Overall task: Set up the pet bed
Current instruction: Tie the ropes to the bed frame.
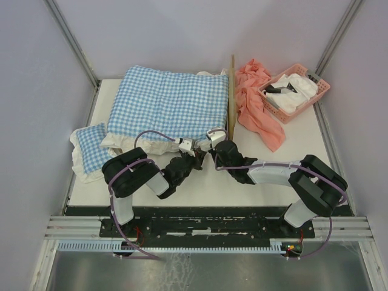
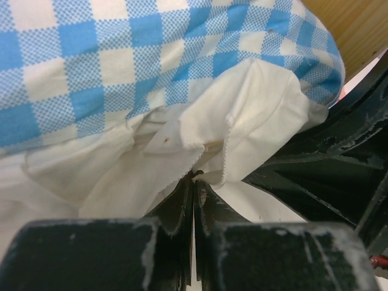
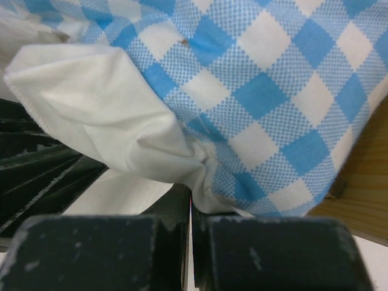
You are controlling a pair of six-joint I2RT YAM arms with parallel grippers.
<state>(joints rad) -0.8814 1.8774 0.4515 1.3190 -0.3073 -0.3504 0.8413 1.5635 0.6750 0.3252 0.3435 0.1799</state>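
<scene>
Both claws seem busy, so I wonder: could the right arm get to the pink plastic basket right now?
Probably not yet: the right gripper is shut on the blue-and-white checked cushion. Only a pink cloth lies before the basket.

Pale lilac walls (image 1: pixel 182 30), white tabletop (image 1: pixel 309 134), grey metal rails (image 1: pixel 73 230), even light

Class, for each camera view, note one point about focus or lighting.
Top external: soft, even light, only faint shadows on the table. Left wrist: checked cushion crisp, left claw dark and slightly soft. Right wrist: cushion weave sharp, right claw underlit.
</scene>
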